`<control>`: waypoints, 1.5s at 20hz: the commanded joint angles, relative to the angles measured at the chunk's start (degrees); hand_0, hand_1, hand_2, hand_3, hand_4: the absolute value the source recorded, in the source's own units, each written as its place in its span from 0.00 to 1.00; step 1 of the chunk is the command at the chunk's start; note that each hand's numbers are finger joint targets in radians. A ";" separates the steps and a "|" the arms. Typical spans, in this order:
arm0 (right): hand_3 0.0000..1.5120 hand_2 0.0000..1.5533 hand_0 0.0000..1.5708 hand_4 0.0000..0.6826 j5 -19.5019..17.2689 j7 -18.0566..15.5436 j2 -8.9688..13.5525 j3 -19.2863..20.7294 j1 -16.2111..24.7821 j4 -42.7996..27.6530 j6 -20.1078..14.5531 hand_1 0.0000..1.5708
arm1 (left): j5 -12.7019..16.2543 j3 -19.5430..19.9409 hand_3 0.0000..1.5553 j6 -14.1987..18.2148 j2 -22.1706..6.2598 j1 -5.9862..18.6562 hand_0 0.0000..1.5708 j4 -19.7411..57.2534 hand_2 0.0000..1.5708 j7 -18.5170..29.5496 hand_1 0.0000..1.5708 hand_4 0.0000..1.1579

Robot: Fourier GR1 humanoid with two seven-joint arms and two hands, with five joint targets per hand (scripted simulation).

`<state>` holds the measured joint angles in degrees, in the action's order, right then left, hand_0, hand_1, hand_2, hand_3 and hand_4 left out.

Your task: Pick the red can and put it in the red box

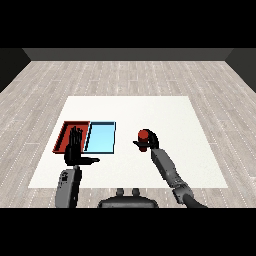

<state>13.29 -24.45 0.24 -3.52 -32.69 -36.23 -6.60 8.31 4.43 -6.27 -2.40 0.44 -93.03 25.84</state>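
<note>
Head view shows the right hand (149, 142) curled round the red can (144, 135), holding it upright over the middle of the white table (150, 107), right of the two trays. The red tray (66, 131) lies near the table's left edge, with the light blue tray (101, 137) touching its right side. The left hand (75, 150) hovers over the red tray's near edge, fingers straight and thumb spread sideways, holding nothing.
</note>
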 commanded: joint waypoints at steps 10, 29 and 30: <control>0.93 0.95 0.99 0.82 -1.51 -0.04 0.74 0.75 -4.47 5.26 -2.04 0.99 | 0.54 1.41 0.00 -1.38 -0.65 -1.67 0.00 3.14 0.00 3.64 0.00 0.00; 0.92 0.95 0.98 0.91 -4.39 11.87 4.50 -3.29 12.77 -40.21 -4.71 0.98 | -3.15 -3.85 0.00 0.81 0.72 -0.09 0.00 -1.33 0.00 -0.85 0.00 0.00; 0.93 0.95 0.96 0.94 -4.43 11.84 1.86 -4.01 10.39 -42.24 -7.89 0.96 | -2.55 -7.39 0.00 -0.53 1.70 -1.89 0.00 -5.47 0.00 -4.12 0.00 0.00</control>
<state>8.91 -14.28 2.94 -7.00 -23.03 -70.64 -12.89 5.52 -0.38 -5.38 -1.25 -1.41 -96.95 23.39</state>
